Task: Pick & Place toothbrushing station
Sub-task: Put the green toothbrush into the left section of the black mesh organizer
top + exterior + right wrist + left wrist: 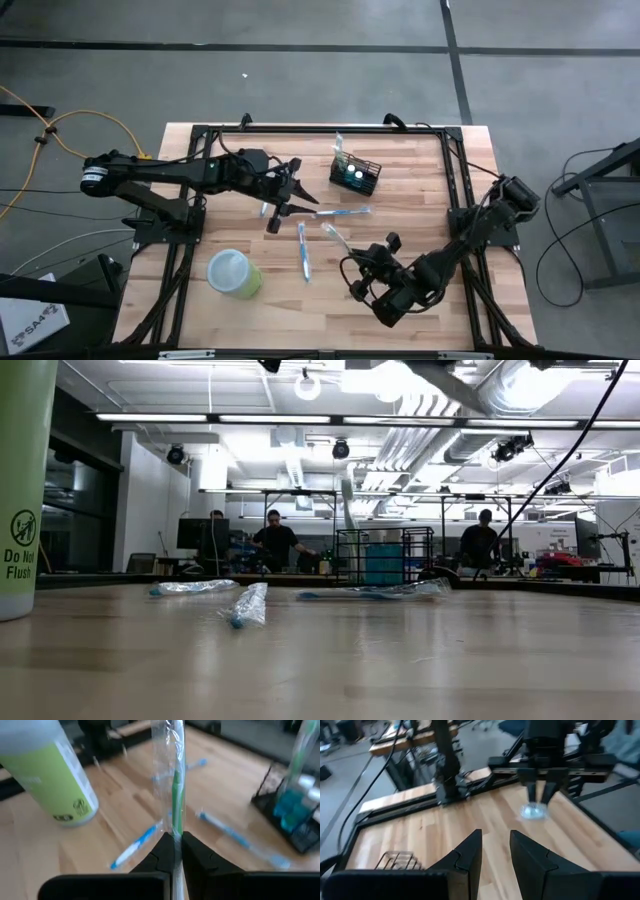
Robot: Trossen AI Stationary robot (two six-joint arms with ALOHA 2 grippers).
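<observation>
Above the middle of the table, my right pincer (pixel 175 842) is clamped tight on a wrapped green toothbrush (pixel 176 795) standing upright

Wood table (pixel 420 170) w/ caddy (pixel 357 174), cup (pixel 234 272), 3 toothbrushes (pixel 302 250).

Seen from overhead, the wooden counter (pixel 400 190) sits mid-frame with both arms. A second camera sits at counter level, facing the room behind. Each wrist camera looks closely past its own tool; overhead, low and right wrist views share the green cup (pixel 234 272).
</observation>
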